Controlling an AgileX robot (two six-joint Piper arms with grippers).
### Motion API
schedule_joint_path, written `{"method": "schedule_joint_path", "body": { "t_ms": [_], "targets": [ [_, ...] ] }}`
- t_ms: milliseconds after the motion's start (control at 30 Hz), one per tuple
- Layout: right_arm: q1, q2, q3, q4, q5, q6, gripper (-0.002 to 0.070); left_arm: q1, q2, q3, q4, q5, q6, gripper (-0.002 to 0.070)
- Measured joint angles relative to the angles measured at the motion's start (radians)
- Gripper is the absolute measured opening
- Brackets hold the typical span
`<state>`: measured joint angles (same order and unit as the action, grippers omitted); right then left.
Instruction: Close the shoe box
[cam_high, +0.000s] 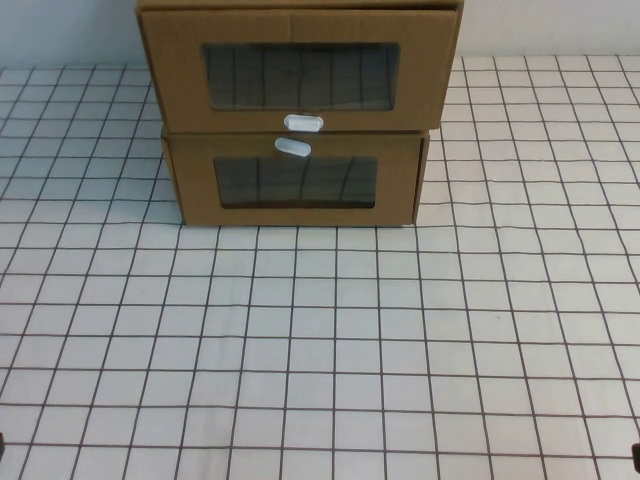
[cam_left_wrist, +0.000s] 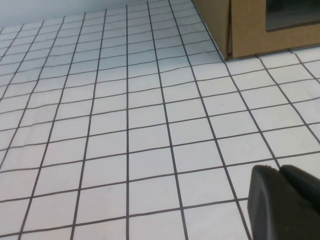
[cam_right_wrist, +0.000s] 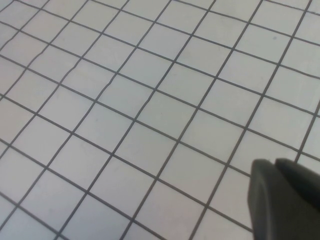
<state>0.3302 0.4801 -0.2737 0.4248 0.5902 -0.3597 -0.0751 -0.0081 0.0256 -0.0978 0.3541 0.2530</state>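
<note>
Atop the lower box (cam_high: 295, 180) | shoe box (cam_high: 298, 68) overhangs toward both arms | left gripper (cam_left_wrist: 282, 202), right gripper (cam_right_wrist: 282, 200): well short, equidistant, jaws shut.

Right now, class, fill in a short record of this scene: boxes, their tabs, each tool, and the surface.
upper box: the shoe box, brown cardboard, stacked on the lower box, jutting forward of it
upper tab: white pull tab below its window
lower tab: white tab above its window
left tool: high over the table, short of the boxes
right tool: over bare grid
surface: white gridded table
</note>
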Motion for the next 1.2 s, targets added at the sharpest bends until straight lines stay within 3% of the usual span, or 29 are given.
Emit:
{"method": "schedule_joint_path", "body": {
  "t_ms": [767,1033,1200],
  "targets": [
    [0.000,-0.017,0.000,0.022,0.000,0.000,-0.0013,0.000,-0.002,0.000,0.005,0.004,0.000,-0.0005],
    [-0.057,-0.223,0.000,0.020,0.002,0.000,-0.0014,0.000,-0.002,0.000,0.005,0.006,0.000,-0.0005],
    [-0.120,-0.391,0.073,-0.091,-0.088,0.000,-0.0013,0.000,-0.002,0.000,0.005,0.006,0.000,-0.0005]
  ]
}}
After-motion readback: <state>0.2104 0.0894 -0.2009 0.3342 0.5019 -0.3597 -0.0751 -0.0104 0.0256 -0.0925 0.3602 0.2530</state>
